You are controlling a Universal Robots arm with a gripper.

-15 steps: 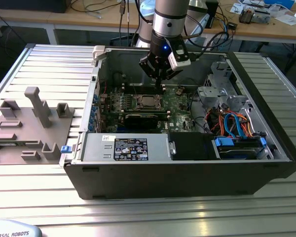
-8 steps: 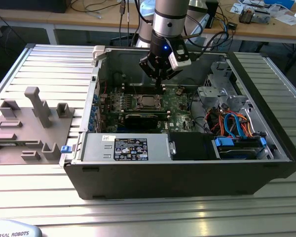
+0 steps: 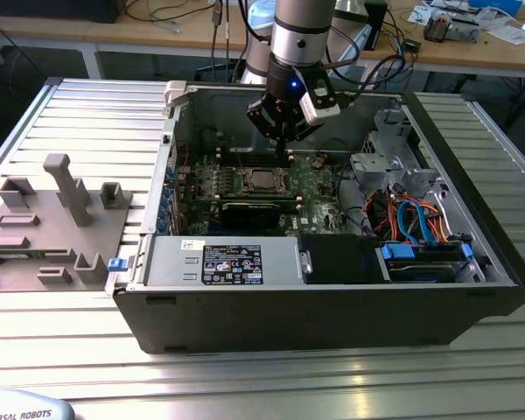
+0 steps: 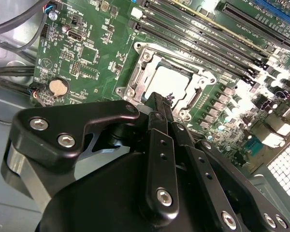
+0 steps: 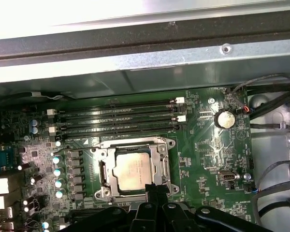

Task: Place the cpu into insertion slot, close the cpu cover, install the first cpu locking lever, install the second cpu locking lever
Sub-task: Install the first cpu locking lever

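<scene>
Fingers pressed together, tip against tip, with nothing that I can make out between them: so I hang in the exterior view, lowered into the open computer case that lies on its side on the ridged tabletop. My tips point down at the green motherboard, just beside the socket on the far side of it. The cpu sits there as a small grey square. A grey fixture block rests on the tabletop at the exterior view's left, right beside the case.

In the second wrist view my fingers run out as two black bars laid flat against each other, their ends right at the socket's edge. The cpu lies just past them, its dull metal top bare, and a coin cell sits farther off on the board.

In the first wrist view the cpu lies flat in its slot with the cpu cover framing it, lying down around the chip. My closed tips meet the frame's near edge. Memory slots run beyond the socket. Whether the locking levers are hooked I cannot tell.
</scene>
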